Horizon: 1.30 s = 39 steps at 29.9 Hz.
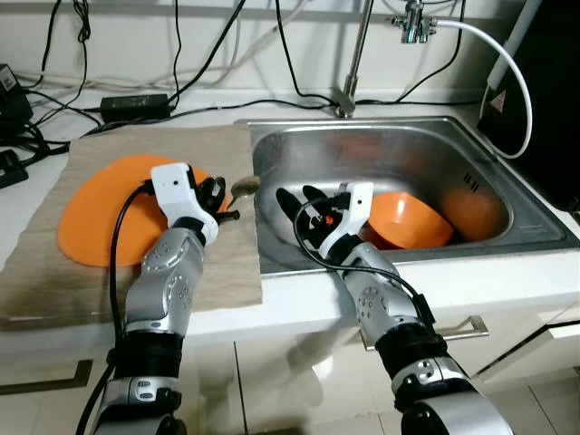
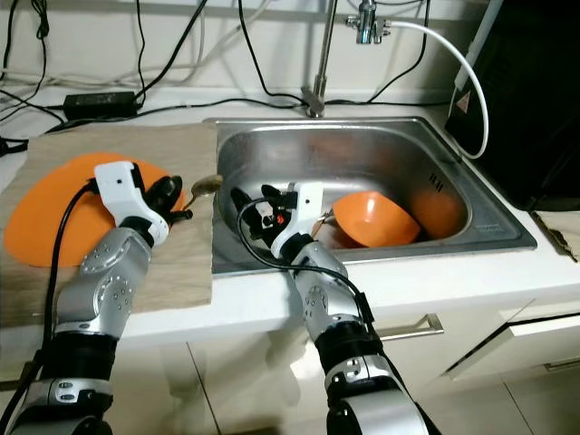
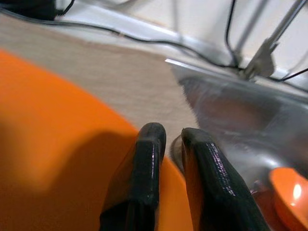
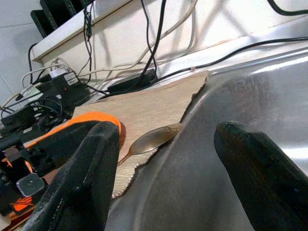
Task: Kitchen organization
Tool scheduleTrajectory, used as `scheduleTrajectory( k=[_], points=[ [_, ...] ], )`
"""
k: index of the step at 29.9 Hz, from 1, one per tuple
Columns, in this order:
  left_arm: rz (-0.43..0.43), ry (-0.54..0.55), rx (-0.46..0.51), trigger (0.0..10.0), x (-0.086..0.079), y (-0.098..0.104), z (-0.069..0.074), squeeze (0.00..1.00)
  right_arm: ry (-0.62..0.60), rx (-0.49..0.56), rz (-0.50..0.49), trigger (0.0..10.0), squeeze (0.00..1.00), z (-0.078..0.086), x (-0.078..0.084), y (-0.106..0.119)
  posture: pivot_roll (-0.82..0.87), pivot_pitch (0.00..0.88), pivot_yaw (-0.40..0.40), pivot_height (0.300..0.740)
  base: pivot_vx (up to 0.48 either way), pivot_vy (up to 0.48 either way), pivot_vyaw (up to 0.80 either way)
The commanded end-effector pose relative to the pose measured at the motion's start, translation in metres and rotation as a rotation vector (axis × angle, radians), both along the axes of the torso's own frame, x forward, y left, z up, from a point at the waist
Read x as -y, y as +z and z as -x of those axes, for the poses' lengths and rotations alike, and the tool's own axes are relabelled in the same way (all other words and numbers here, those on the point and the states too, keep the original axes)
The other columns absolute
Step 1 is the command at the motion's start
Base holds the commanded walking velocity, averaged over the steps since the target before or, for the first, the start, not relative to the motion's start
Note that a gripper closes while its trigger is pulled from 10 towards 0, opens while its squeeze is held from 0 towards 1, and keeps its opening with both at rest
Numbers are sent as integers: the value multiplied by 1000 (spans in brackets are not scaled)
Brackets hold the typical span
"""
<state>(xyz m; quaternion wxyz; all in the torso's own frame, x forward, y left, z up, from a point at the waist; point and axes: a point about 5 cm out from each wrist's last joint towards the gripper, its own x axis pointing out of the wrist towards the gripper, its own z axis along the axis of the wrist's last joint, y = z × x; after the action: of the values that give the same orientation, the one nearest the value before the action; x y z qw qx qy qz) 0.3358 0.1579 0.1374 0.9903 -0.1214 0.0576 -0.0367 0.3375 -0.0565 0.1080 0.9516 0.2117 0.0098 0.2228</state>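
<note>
A metal spoon (image 1: pixel 243 188) lies with its bowl over the edge of the beige mat (image 1: pixel 154 145), right beside the sink (image 1: pixel 381 136). My left gripper (image 1: pixel 216 195) is nearly shut beside the spoon, above the right rim of the flat orange plate (image 1: pixel 95 217) on the mat. In the left wrist view the fingers (image 3: pixel 149 159) stand almost together with the spoon's bowl just past them. My right gripper (image 1: pixel 302 201) hangs open inside the sink near its left wall, holding nothing. An orange bowl (image 1: pixel 412 220) lies tilted in the sink behind it.
The orange bowl's reflection shows on the sink's right wall. The faucet (image 1: pixel 353 63) rises behind the basin. Cables and a black power adapter (image 1: pixel 136 104) lie along the back of the counter. A black appliance (image 2: pixel 535 109) stands at the right.
</note>
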Motion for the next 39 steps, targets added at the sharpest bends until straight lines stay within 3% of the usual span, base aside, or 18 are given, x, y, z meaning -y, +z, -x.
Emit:
scheduleTrajectory(
  k=[1,4,8,13,17,21,25,31,39],
  points=[
    [-20,34,-114,10000,-1,-19,4,0,-158,-96,366,10000,0,-25,63,13,-11,0,0,740,0,0,0],
    [-54,46,-128,10000,-4,-20,4,0,-159,-102,340,10000,0,-23,60,12,-8,0,0,740,0,0,0],
    [-120,57,-56,10000,-2,-8,9,0,-185,-44,367,10000,0,-18,56,16,18,0,0,740,0,0,0],
    [-110,76,-12,10000,-4,-4,13,0,-186,21,388,10000,0,-14,40,22,31,0,0,740,0,0,0],
    [-100,111,-30,10000,-2,-9,13,0,-169,30,419,10000,0,-12,32,19,41,0,4,740,0,0,0],
    [-83,65,-71,10000,-2,-20,19,0,-145,6,412,10000,0,-8,27,13,50,0,-9,740,0,0,0],
    [-67,45,-14,10000,-13,-23,24,0,-119,23,431,10000,0,-5,20,7,58,0,-21,740,0,0,0],
    [-58,70,29,10000,-19,-18,17,0,-129,12,410,10000,0,-13,22,3,57,0,-20,740,0,0,0],
    [-54,61,39,10000,-19,-12,8,0,-187,-10,408,10000,0,-23,38,8,24,0,-8,740,0,0,0]
  ],
)
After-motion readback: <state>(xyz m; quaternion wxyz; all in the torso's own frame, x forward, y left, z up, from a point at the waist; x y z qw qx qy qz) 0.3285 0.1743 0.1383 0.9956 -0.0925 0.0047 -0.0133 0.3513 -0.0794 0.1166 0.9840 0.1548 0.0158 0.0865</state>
